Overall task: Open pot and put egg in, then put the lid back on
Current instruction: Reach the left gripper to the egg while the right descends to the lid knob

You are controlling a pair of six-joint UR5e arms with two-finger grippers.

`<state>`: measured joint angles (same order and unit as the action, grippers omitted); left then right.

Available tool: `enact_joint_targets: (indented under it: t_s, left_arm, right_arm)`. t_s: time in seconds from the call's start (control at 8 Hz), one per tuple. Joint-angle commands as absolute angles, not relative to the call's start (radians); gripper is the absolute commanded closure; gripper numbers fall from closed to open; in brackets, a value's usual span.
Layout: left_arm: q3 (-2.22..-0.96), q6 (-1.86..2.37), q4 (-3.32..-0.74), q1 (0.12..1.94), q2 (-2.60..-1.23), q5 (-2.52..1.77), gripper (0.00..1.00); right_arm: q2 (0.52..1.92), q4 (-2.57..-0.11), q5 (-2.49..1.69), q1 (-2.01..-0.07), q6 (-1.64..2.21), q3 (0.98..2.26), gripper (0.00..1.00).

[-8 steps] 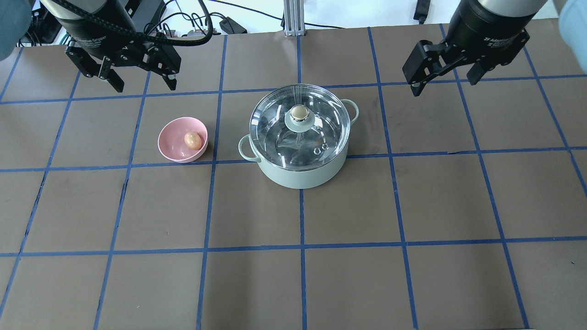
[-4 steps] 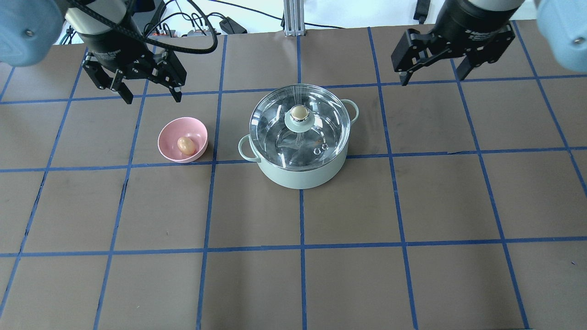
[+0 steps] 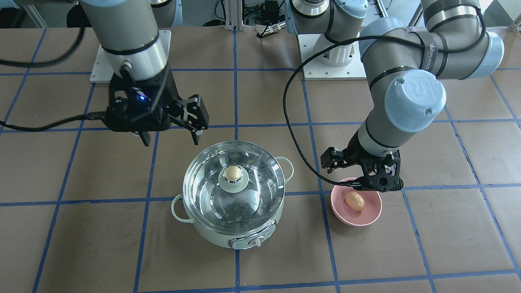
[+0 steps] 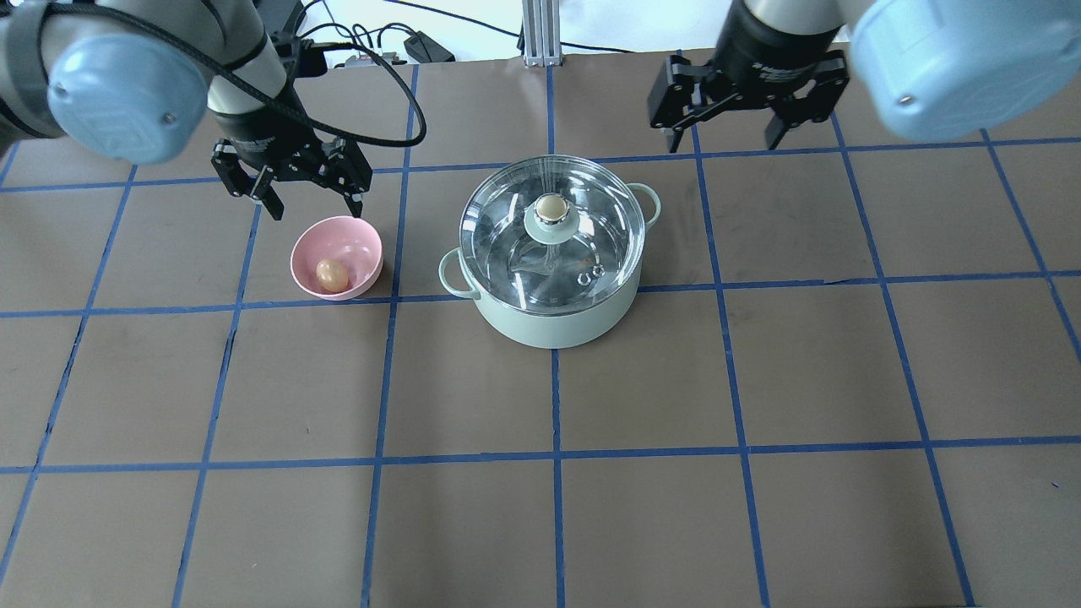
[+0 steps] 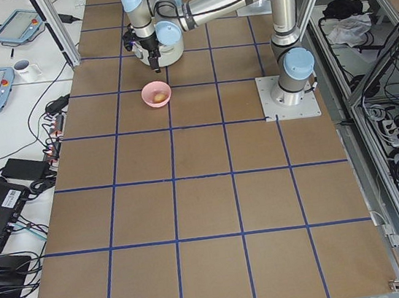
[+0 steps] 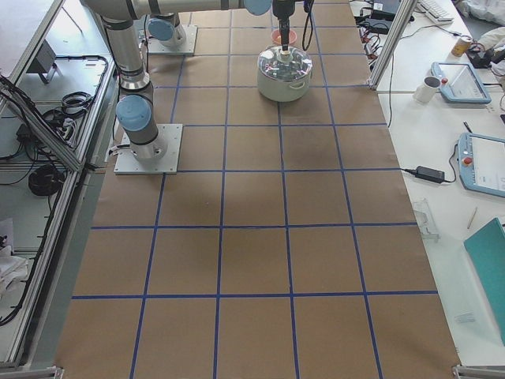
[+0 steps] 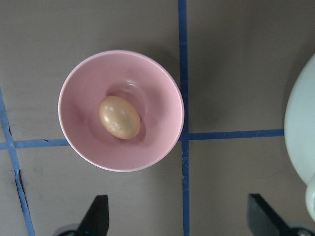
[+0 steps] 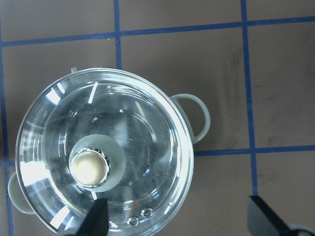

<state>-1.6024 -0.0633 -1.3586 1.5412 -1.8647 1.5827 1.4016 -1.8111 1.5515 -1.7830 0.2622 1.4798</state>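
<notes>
Worktop (image 4: 642, 380): brown paper surface with a grid of blue tape lines.

Round pale mint-green pot (image 4: 553, 325) with two loop handles stands near the worktop's middle, over a tape line. Its control knob faces away from the robot (front-facing view).

Clear round glass lid (image 4: 552, 224) with a green centre base and a beige knob is seated flat on the pot; the pot is closed.

Small tan-brown oval egg (image 4: 332, 274) lies on its side in the bottom of a small pink round bowl (image 4: 361, 243). The bowl sits on the robot's left of the pot, near it but not touching.

Left tool (image 4: 315, 209): fingers spread wide, nothing between them. It hangs above the worktop at the bowl's robot-side rim. In the left wrist view the bowl and egg lie ahead of the two fingertips, not between them.

Right tool (image 4: 723, 143): fingers also spread wide, empty. It hangs above the worktop beside the pot, off toward the robot's right and clear of the lid. The right wrist view looks down on the lid, with the knob just ahead of one fingertip.
</notes>
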Motion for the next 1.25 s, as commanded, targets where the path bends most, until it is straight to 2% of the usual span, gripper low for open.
enact_joint_targets:
  t_s: [0.0, 0.25, 0.5, 0.62, 0.75, 0.88, 1.0, 1.12]
  left_arm:
    - [-1.623, -0.084, -1.292, 1.487, -1.962, 1.585, 0.00]
    - [-1.631, -0.132, -1.215, 1.466, -1.983, 1.585, 0.00]
    - [-1.631, -0.132, -1.180, 1.466, -2.018, 1.586, 0.00]
    - [-1.631, -0.132, -1.178, 1.466, -2.034, 1.586, 0.00]
    - [-1.629, -0.132, -1.178, 1.466, -2.045, 1.600, 0.00]
    - [-1.632, -0.129, -1.180, 1.466, -2.052, 1.612, 0.00]
    - [-1.638, -0.129, -1.180, 1.466, -2.060, 1.612, 0.00]
    - [-1.649, -0.129, -1.180, 1.466, -2.066, 1.612, 0.00]
  right_arm:
    - [1.271, -1.948, 1.548, -1.876, 0.411, 1.480, 0.00]
    - [1.186, -2.034, 1.545, -1.926, 0.516, 1.482, 0.00]
    - [1.164, -2.031, 1.545, -1.930, 0.514, 1.486, 0.00]
    - [1.166, -2.034, 1.554, -1.930, 0.502, 1.486, 0.04]
    - [1.164, -2.039, 1.558, -1.930, 0.497, 1.485, 0.15]
    - [1.166, -2.040, 1.562, -1.930, 0.486, 1.485, 0.30]
    - [1.169, -2.037, 1.566, -1.930, 0.442, 1.483, 0.35]
    - [1.170, -2.031, 1.587, -1.930, 0.436, 1.483, 0.56]
